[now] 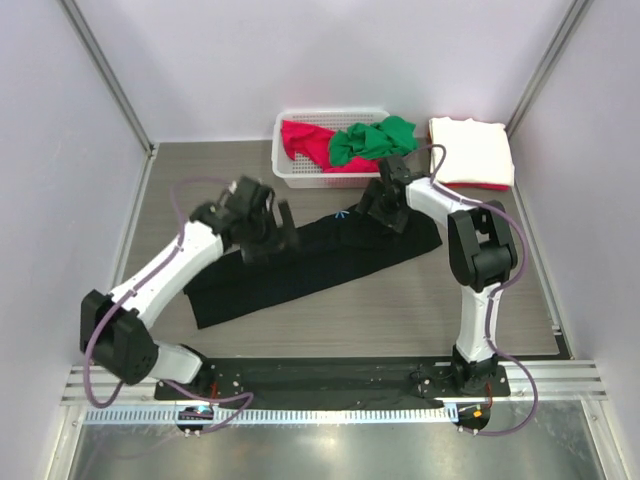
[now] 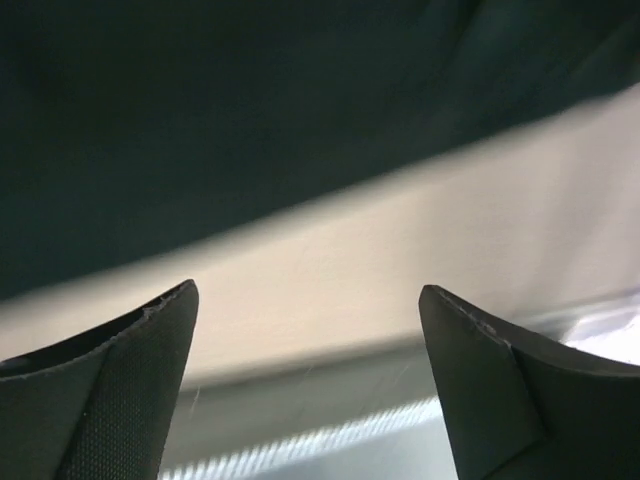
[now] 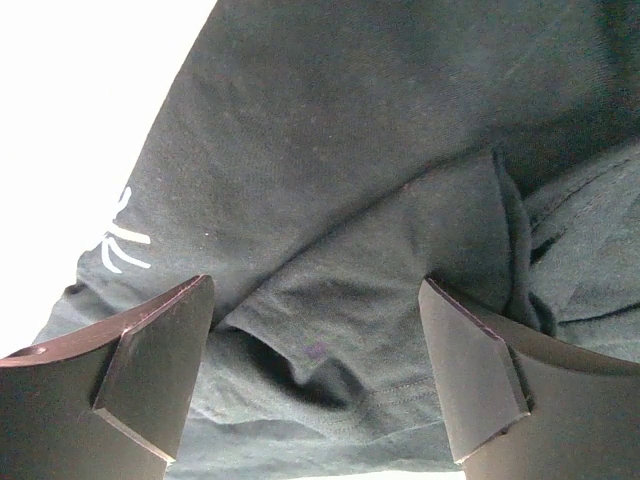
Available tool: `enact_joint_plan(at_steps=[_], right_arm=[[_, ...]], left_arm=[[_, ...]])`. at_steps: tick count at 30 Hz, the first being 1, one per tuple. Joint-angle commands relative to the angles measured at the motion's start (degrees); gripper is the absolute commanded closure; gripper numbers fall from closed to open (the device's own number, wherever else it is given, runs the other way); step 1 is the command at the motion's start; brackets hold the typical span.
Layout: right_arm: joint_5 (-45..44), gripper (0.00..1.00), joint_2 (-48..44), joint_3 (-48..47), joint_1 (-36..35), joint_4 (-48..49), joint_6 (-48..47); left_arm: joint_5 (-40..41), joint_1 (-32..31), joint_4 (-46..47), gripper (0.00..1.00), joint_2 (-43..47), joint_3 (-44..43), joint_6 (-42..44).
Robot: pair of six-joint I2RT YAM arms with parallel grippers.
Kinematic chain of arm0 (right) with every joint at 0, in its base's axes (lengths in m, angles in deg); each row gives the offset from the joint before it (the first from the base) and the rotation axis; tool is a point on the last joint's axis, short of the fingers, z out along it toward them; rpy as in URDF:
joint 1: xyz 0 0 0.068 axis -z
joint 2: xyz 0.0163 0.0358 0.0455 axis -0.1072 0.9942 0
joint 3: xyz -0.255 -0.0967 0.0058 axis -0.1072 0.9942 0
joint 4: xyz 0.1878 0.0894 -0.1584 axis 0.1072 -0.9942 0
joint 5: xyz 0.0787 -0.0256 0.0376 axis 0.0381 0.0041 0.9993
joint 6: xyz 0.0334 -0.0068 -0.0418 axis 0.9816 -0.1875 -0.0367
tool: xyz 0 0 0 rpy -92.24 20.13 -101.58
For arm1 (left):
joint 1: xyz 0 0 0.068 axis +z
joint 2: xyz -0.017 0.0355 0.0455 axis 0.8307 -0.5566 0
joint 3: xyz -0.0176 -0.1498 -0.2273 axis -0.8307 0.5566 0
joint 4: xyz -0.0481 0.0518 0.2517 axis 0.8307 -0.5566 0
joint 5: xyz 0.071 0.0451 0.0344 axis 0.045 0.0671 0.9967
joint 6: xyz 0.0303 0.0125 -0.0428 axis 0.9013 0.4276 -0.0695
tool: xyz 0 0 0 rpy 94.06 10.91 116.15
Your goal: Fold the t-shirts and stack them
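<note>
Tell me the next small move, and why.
Probably lower the right tool and pinch the black t-shirt beneath it: its jaws stand open over wrinkled cloth, gripping nothing. The left tool, also open, hovers at the shirt's edge.

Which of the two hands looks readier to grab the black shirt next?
Probably the right. The right hand, open, has the black shirt directly under it; the left hand, also open, frames mostly bare table, the shirt's edge just beyond.
</note>
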Motion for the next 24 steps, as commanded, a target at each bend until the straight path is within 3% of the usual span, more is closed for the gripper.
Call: enact_joint_plan(at_steps=[1,4,5,10,12,16,18,22,23,24], right_arm=[[-5.65,0.09,-3.31,2.41,0.88,-4.95,-6.28],[-4.59,0.08,-8.13,1.89,0.7,-7.49,-8.65],[-4.33,0.08,-9.55,2.06,0.52,-7.93,-9.18],[-4.24,0.07,-19.57,6.8,-0.36,-11.53,-10.41],[-3.8,0.07,-24.75,9.95,-0.36,-12.5,-10.76],[-3.8,0.07,-33.36,14.27,-0.53,-14.61,-10.77],[-3.8,0.07,-37.31,16.29,-0.62,-15.49,-10.68],[-3.8,0.07,-40.85,18.14,-0.53,-17.87,-10.68],[-3.88,0.07,-41.2,18.41,-0.53,-18.13,-10.76],[-3.8,0.07,-41.46,18.76,-0.62,-18.48,-10.85]], left_arm=[[8.38,6.77,0.33,0.07,-6.98,-15.35,9.35],[8.2,11.94,0.77,0.06,-19.34,-34.73,14.63],[8.46,12.92,0.94,0.06,-22.28,-34.81,15.86],[8.03,18.03,-0.8,0.1,-45.7,-58.86,18.07],[6.54,19.08,-1.6,0.12,-51.63,-68.59,18.33],[3.81,19.26,0.14,0.17,-63.25,-79.17,18.34],[1.7,19.26,3.04,0.24,-65.98,-79.9,17.72],[4.41,19.35,6.92,0.52,-66.96,-79.81,16.75],[5.12,19.52,6.92,0.66,-66.78,-79.46,16.75],[7.3,19.79,6.92,0.73,-66.34,-79.11,17.45]])
